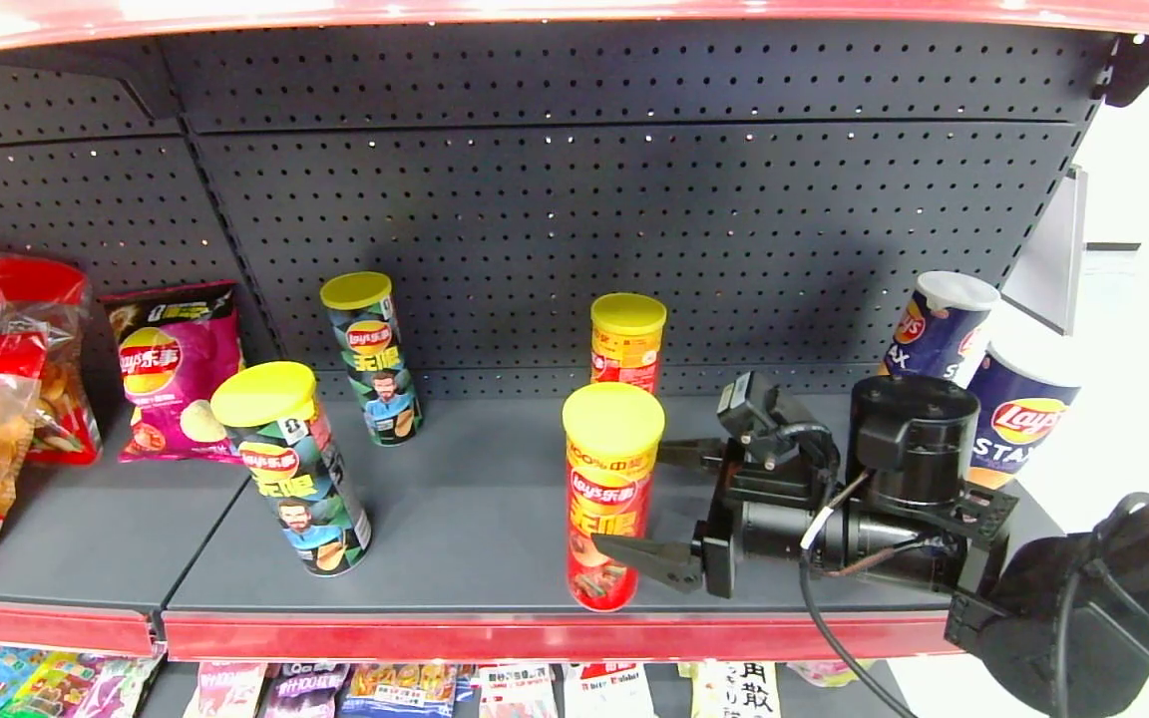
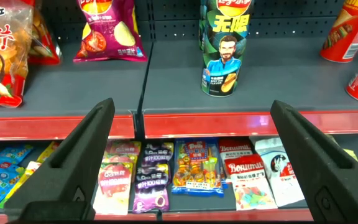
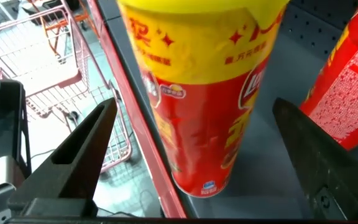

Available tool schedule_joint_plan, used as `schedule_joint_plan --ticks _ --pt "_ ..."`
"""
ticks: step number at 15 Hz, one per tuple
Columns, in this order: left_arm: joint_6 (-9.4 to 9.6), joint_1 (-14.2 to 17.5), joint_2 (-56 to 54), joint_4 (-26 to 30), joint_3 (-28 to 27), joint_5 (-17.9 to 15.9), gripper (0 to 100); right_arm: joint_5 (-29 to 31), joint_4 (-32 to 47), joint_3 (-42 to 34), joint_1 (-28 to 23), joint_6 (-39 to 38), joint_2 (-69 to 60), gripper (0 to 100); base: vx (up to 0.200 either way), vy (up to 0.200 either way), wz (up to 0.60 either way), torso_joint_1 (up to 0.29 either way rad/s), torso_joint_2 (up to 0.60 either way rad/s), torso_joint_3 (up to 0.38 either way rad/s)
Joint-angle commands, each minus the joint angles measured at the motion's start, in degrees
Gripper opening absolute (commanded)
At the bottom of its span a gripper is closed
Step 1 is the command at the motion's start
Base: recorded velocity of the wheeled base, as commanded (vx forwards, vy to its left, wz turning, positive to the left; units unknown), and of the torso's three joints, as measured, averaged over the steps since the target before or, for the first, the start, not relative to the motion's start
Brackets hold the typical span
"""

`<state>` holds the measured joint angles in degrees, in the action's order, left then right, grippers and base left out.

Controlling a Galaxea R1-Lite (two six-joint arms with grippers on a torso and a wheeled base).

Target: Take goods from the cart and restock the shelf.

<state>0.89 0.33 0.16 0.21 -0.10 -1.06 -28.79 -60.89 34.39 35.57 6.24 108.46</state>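
1. Canister of red crisps [image 1: 606,469] stands upright on the shelf [image 1: 465,519], close to its red front lip [image 1: 535,633]. The right pincer [image 1: 626,497] is spread wide to either side of it and, as far as I can see, touches neither side.
2. By that, I judge the can is not yet held and grasping it is the step in hand. Move the pincer further forward around the can, then close it, so no finger clips the can and tips it over the lip.
3. Nudging it slightly deeper once held looks safer; a second red canister [image 1: 626,344] stands behind, well apart.
4. Left pincer [image 2: 191,106] hangs apart and empty before the shelf's front edge, facing a green canister [image 2: 221,56].
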Motion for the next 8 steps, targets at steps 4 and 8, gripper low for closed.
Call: schedule_joint_plan --ticks 4,8 --pt "-0.01 0.0 0.0 0.0 0.0 0.0 100 0.0 0.0 1.7 0.0 0.1 2.0 100 0.000 0.000 0.00 0.000 0.00 0.000" --pt "-0.01 0.0 0.0 0.0 0.0 0.0 100 0.1 0.2 3.4 0.9 0.1 3.2 100 0.000 0.000 0.00 0.000 0.00 0.000"
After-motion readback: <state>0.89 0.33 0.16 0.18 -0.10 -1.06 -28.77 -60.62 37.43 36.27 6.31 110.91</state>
